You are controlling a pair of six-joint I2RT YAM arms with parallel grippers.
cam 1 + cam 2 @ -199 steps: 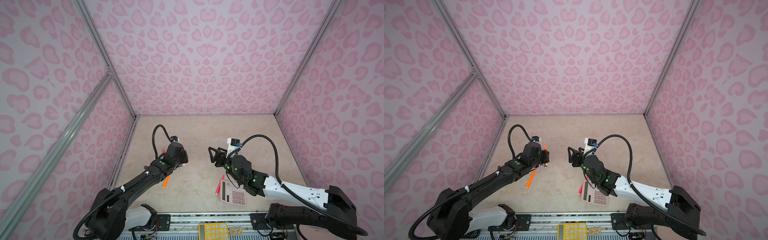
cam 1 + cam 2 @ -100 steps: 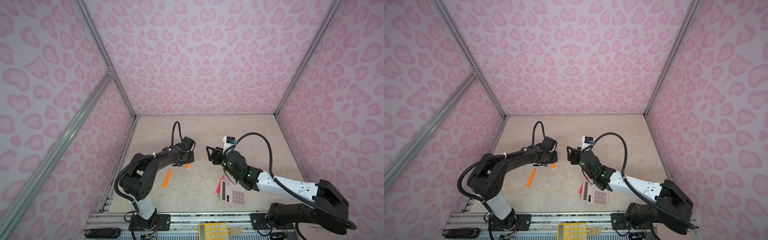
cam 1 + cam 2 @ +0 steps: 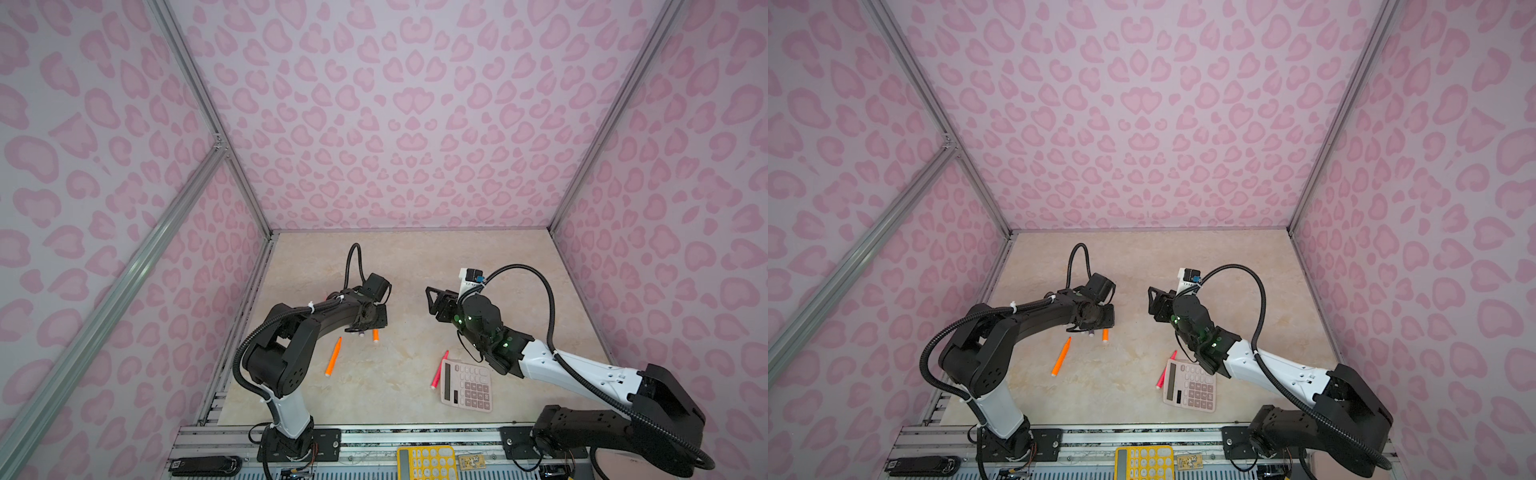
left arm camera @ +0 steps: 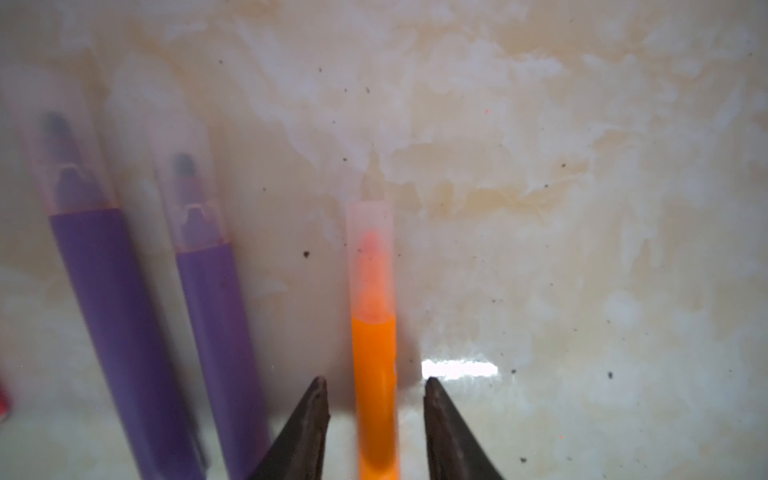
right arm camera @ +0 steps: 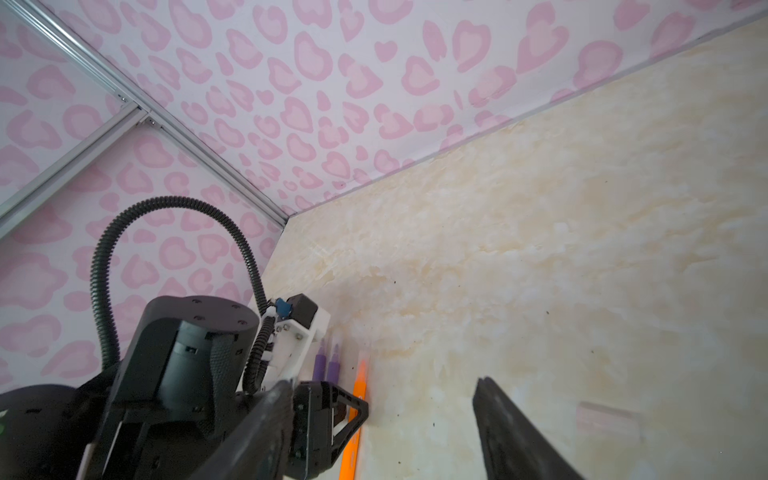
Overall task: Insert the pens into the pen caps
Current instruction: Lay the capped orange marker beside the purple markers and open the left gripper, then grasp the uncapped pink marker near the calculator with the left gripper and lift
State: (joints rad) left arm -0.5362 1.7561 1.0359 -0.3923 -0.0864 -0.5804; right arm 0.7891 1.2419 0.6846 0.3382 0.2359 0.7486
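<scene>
In the left wrist view a capped orange pen (image 4: pixel 374 353) lies on the beige table, its tip inside a clear pen cap (image 4: pixel 370 245). My left gripper (image 4: pixel 375 380) is open around its barrel, with a gap on each side. Two capped purple pens (image 4: pixel 112 299) (image 4: pixel 220 332) lie beside it. In both top views the left gripper (image 3: pixel 370 320) (image 3: pixel 1100 316) sits low over these pens. An uncapped orange pen (image 3: pixel 333 356) lies nearer the front. My right gripper (image 3: pixel 432 301) (image 5: pixel 384 382) hovers open and empty. A faint clear cap (image 5: pixel 606 417) lies on the table.
A pink-red pen (image 3: pixel 438 370) lies against the left edge of a pink calculator (image 3: pixel 467 384) under my right arm. A yellow calculator (image 3: pixel 424 461) sits on the front rail. Patterned walls close in the left, back and right sides.
My left arm came down and laid the orange pen beside the purple pens, then its jaws opened off the barrel. The right gripper shifted slightly and stayed open.
</scene>
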